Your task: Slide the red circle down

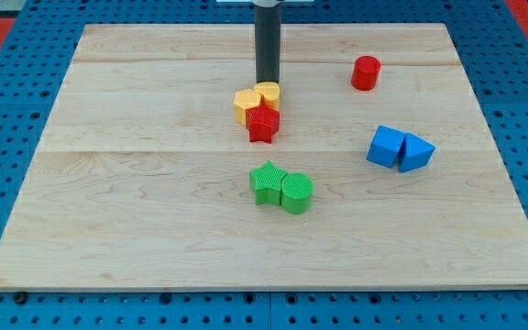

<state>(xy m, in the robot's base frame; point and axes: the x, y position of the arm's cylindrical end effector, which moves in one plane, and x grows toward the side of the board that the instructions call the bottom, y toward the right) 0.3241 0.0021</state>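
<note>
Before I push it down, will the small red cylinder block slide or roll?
The red circle block stands upright on its flat end, so it likely slides. It looks rigid. Short and squat, it probably won't tip. My tip is away to its left, by the yellow blocks.

Eight blocks — two red (366, 72) (263, 123), two yellow (247, 104) (269, 92), two green (267, 181) (296, 192), two blue (386, 146) (417, 152).
</note>
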